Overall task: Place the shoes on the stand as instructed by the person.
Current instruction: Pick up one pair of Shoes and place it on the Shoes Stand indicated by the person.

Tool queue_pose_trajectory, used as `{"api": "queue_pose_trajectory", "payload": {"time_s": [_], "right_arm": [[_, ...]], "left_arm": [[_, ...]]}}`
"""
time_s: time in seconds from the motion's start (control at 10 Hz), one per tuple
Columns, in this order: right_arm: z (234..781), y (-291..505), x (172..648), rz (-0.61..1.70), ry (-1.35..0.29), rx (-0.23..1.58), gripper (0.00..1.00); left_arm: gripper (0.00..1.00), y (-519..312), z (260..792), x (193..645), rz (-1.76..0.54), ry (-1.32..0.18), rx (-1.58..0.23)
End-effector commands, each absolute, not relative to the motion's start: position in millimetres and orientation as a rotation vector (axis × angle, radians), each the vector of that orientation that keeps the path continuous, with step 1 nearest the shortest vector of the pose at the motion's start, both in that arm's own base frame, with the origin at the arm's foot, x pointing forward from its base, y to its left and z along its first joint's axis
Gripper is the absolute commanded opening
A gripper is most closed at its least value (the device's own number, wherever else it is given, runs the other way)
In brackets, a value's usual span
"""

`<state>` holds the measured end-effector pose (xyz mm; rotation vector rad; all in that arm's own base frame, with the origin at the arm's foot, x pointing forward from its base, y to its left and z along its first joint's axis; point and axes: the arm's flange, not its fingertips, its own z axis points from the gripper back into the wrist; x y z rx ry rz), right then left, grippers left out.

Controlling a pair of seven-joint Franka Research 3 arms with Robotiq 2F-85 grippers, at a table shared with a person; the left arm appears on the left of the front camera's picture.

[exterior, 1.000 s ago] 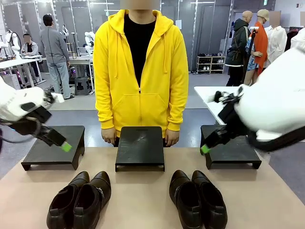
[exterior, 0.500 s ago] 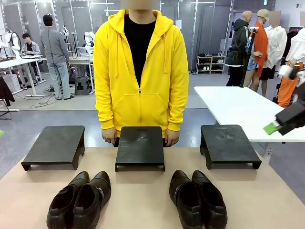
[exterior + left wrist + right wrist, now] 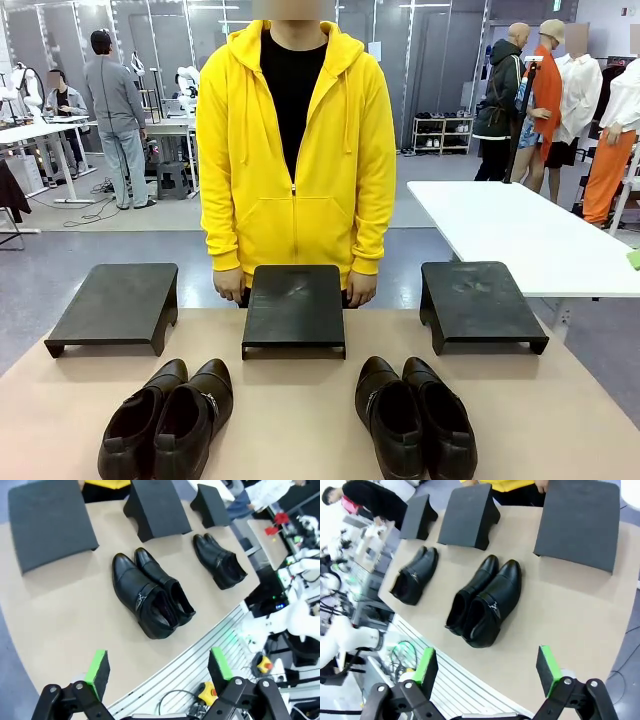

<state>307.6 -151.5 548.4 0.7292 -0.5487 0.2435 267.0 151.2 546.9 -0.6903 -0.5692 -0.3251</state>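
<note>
Left claw (image 3: 159, 669) open and empty, left glossy black leather shoe pair (image 3: 150, 597) ahead, toes pointing away; right claw (image 3: 487, 666) seemingly likewise with right pair (image 3: 485, 602).

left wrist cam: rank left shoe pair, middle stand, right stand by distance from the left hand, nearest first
1. Left pair of shoes: on the table, just ahead of the left hand.
2. Middle stand: beyond that pair, toward the table's far side.
3. Right stand: farthest, past the right pair of shoes.
</note>
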Motion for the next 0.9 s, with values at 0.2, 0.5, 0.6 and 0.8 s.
{"api": "queue_pose_trajectory", "payload": {"time_s": [0.2, 0.5, 0.6, 0.8], "right_arm": [[507, -171, 289, 0.238, -0.567, 0.86, 1.0], [495, -181, 282, 0.243, -0.562, 0.866, 1.0], [493, -181, 283, 0.238, -0.556, 0.873, 1.0], [488, -180, 283, 0.249, -0.549, 0.885, 1.0]], "left_arm": [[1.0, 160, 543, 274, -0.269, -0.522, -0.755], [1.0, 163, 543, 272, -0.227, -0.474, -0.702], [1.0, 164, 544, 270, -0.225, -0.48, -0.7], [1.0, 165, 538, 264, -0.216, -0.486, -0.734]]}}
